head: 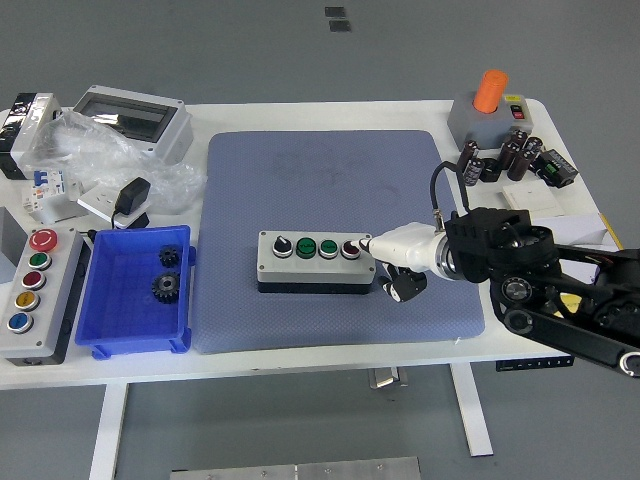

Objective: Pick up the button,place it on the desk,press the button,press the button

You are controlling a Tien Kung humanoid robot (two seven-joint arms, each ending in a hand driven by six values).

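Observation:
A grey button box (pixel 316 262) lies on the blue mat (pixel 330 180), with a black knob, two green buttons and a dark red button (pixel 350 249) on top. My right hand (pixel 395 250) comes in from the right. Its white index finger (pixel 372 243) is stretched out and its tip touches the dark red button at the box's right end. The other fingers are curled under, holding nothing. The left arm is out of sight.
A blue bin (pixel 135 290) with gears stands left of the mat. A second grey button box (pixel 35 290) lies at the far left. Plastic bags and a grey enclosure (pixel 135 115) are at the back left. An orange-handled switch (pixel 488 105) and small parts sit at the back right.

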